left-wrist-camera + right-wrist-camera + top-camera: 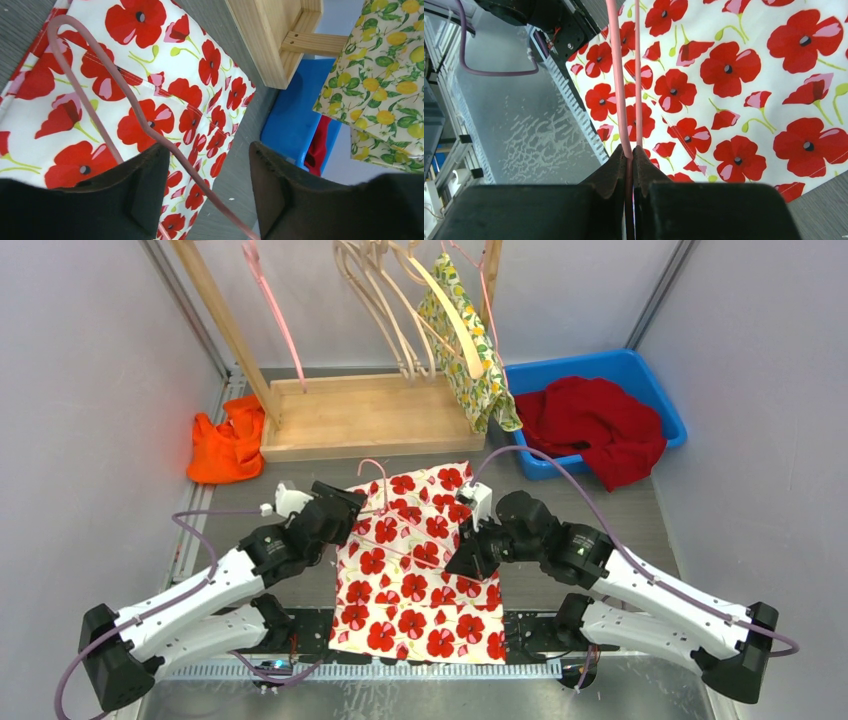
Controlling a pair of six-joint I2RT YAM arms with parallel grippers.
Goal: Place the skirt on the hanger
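The skirt (420, 570), white with red poppies, lies flat on the table between the two arms. A thin pink wire hanger (374, 470) is held in the air above its upper part, the hook pointing away from me. My left gripper (352, 512) sits at the skirt's upper left corner. In the left wrist view that gripper (210, 150) is open, and the hanger wire (201, 185) runs diagonally through the gap above the skirt (135, 20). My right gripper (462, 562) is over the skirt's right side. Seen from the right wrist, this gripper (630, 152) is shut on the hanger wire (616, 75), with the skirt (734, 75) beneath.
A wooden rack (350, 415) stands at the back with wooden hangers (400, 310), a pink hanger (275, 320) and a lemon-print garment (470, 350). A blue bin (640, 380) at the back right holds a red garment (590, 425). An orange cloth (228, 445) lies back left.
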